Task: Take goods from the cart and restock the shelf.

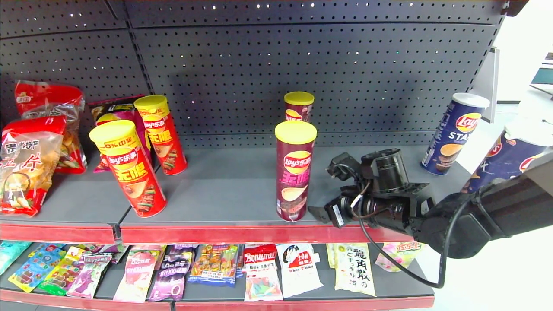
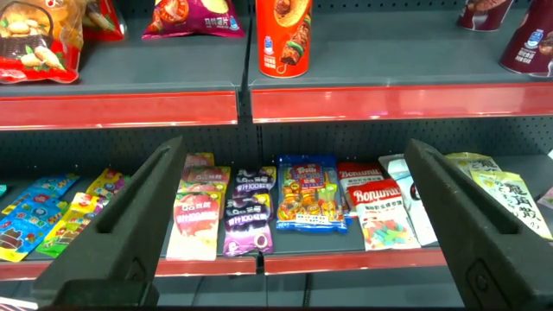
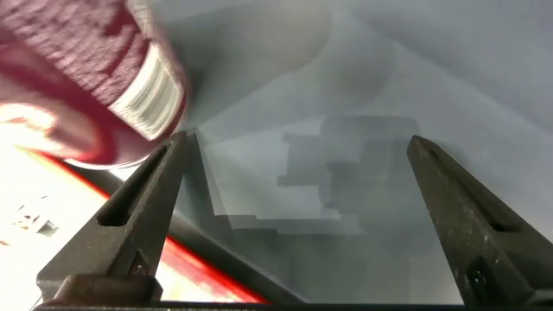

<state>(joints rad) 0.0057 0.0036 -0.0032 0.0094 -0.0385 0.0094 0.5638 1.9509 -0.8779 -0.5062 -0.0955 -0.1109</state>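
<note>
Counting six cans on the upper shelf (image 1: pixel 224 185): two red cans (image 1: pixel 131 172) standing left of centre, two maroon cans (image 1: pixel 299 106) standing one behind the other at centre, two blue cans (image 1: pixel 454 136) standing at the right edge of the frame. Counting also two red bags (image 1: pixel 26 164) propped at the far left and one purple bag (image 1: pixel 113 113) showing behind the red cans. Seeing a row of sachets (image 1: pixel 259 270) lying flat on the lower shelf (image 1: pixel 389 289), overlapping too much for counting

Leaving wide bare shelf between the red cans and the maroon pair, and again between the maroon pair and the blue cans. Sitting close to the red front lip (image 1: pixel 216 234): the front maroon can (image 1: pixel 296 172)

Hovering low over that lip at centre right: right gripper (image 1: pixel 319 212), jaws spread wide and holding nothing. Lying just beside one fingertip, outside the gap: the base of the front maroon can; touching or not, impossible telling. Hanging before the lower shelf: left gripper (image 2: pixel 285 216), jaws likewise spread wide, gripping nothing
</note>
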